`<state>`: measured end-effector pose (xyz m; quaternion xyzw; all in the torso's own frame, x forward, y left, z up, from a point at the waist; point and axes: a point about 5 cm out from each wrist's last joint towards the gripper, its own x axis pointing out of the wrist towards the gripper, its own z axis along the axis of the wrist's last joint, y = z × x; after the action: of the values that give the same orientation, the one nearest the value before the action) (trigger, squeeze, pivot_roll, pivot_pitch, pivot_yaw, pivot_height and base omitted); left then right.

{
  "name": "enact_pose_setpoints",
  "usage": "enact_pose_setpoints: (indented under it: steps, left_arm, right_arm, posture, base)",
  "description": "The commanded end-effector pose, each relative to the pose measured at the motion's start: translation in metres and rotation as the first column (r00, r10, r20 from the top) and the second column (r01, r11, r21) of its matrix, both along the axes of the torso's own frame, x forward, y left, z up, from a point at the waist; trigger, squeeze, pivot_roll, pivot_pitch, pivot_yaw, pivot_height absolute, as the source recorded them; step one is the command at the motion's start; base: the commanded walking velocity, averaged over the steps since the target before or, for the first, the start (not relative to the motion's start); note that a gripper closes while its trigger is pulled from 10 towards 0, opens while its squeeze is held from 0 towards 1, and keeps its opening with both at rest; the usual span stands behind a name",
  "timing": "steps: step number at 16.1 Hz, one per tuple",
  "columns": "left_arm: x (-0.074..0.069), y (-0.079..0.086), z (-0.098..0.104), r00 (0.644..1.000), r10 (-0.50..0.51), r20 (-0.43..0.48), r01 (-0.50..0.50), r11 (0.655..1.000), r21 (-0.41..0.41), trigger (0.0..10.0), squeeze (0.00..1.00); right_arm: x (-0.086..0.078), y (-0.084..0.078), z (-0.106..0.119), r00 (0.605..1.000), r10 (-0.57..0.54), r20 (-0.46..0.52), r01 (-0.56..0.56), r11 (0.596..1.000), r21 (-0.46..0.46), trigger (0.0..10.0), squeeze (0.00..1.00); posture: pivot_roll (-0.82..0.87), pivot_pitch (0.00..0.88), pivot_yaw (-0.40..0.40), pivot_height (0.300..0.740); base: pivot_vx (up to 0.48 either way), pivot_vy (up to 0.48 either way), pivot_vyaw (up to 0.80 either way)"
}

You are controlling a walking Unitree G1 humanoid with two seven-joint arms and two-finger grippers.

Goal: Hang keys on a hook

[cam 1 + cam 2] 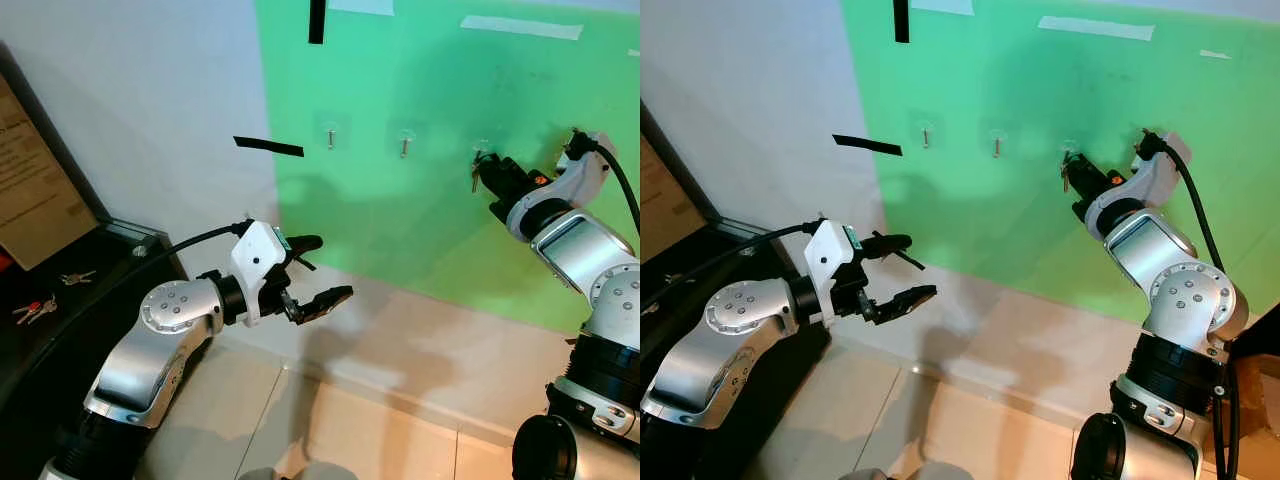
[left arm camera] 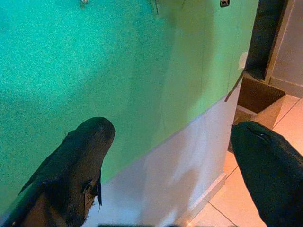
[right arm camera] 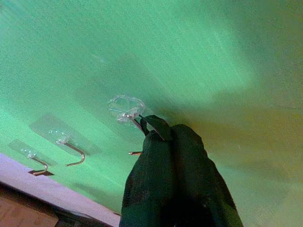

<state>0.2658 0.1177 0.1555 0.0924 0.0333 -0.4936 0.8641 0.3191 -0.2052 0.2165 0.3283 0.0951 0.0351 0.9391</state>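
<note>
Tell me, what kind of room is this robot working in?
Probably an entryway or hall set up for testing: a green sheet on the wall carries three small hooks, the floor is tiled, and spare keys lie on a dark counter at left.

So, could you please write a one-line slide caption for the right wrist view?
Right claw, shut on keys, at the nearest of three clear hooks on the green wall.
</note>
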Motion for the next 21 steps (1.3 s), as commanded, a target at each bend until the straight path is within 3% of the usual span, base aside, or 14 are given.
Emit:
enact_pose_setpoints:
  steps: [1, 7, 21]
  left_arm:
    - [-0.003, -0.001, 0.001, 1.000, -0.011, 0.006, 0.010, 1.000, 0.012, 10.0, 0.00]
    - [-0.005, -0.002, 0.000, 1.000, -0.018, -0.003, 0.018, 1.000, 0.008, 10.0, 0.00]
    - [-0.006, -0.005, 0.001, 0.999, -0.032, 0.001, 0.032, 0.999, 0.009, 10.0, 0.00]
  right_arm:
    - [0.003, 0.007, 0.005, 1.000, 0.027, 0.001, -0.027, 1.000, -0.006, 10.0, 0.00]
    - [-0.009, 0.003, -0.016, 0.995, 0.043, -0.085, -0.047, 0.998, -0.051, 10.0, 0.00]
    - [-0.006, 0.011, 0.010, 0.995, 0.096, 0.010, -0.095, 0.994, -0.044, 10.0, 0.00]
  posture:
    - [-0.04, 0.000, 0.015, 0.740]
    - [-0.05, 0.000, 0.014, 0.740]
    - [-0.05, 0.000, 0.010, 0.740]
  base:
    - [0.000, 0.000, 0.00]
    - [0.000, 0.000, 0.00]
    - [0.000, 0.000, 0.00]
